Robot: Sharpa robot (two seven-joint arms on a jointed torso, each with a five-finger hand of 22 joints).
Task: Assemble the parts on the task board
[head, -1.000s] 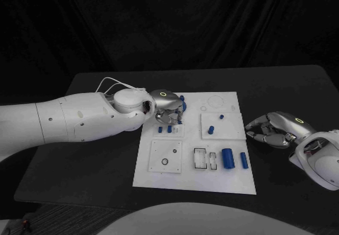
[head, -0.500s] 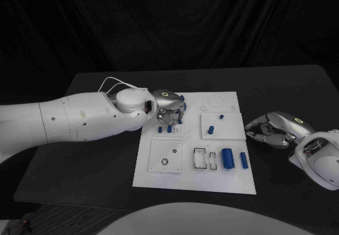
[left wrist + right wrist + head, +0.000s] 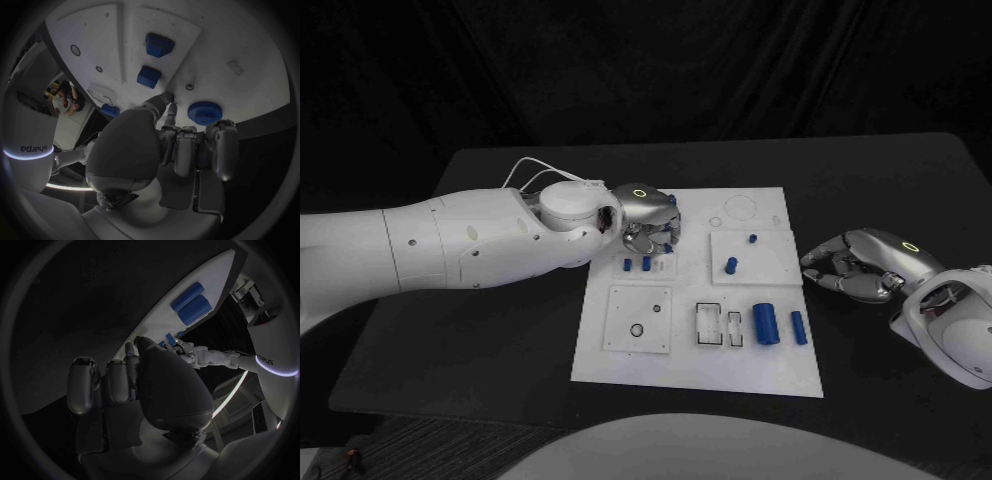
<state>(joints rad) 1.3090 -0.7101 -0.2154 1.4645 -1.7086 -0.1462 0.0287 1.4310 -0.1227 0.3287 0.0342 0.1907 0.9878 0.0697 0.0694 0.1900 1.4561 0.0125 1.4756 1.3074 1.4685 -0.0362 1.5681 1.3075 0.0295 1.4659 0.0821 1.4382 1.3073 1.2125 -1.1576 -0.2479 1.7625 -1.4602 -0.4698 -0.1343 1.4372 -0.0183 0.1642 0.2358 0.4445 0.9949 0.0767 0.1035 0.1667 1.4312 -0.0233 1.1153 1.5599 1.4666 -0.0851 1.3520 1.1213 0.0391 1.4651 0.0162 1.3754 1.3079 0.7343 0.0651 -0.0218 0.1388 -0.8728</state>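
The black table (image 3: 502, 330) is carrying the white task board (image 3: 697, 372), and the left arm (image 3: 430, 245) is stretching right across the board's far left corner. The left hand (image 3: 646, 215) is hanging over that corner with its fingers (image 3: 187, 150) curled downward; whether they are pinching anything, I cannot tell from here. The right hand (image 3: 862, 262) is hovering over the table just off the board's right edge, fingers curled in with nothing in them.

The risk, as I'm judging it: the left hand is working in a crowded spot. A round blue knob (image 3: 204, 112) is sitting right beside its fingertips at the board's edge, and two small blue pegs (image 3: 636, 264) are standing in the square plate just on the near side of the hand. Any sideways drift while the fingers are descending could knock the pegs over or push the knob off the edge. A misaligned grasp could also tilt a part in its hole.

Elsewhere, a large blue cylinder (image 3: 764, 322) and a slimmer one (image 3: 798, 327) are lying near the board's right side, well apart from the left hand, closer to the right.
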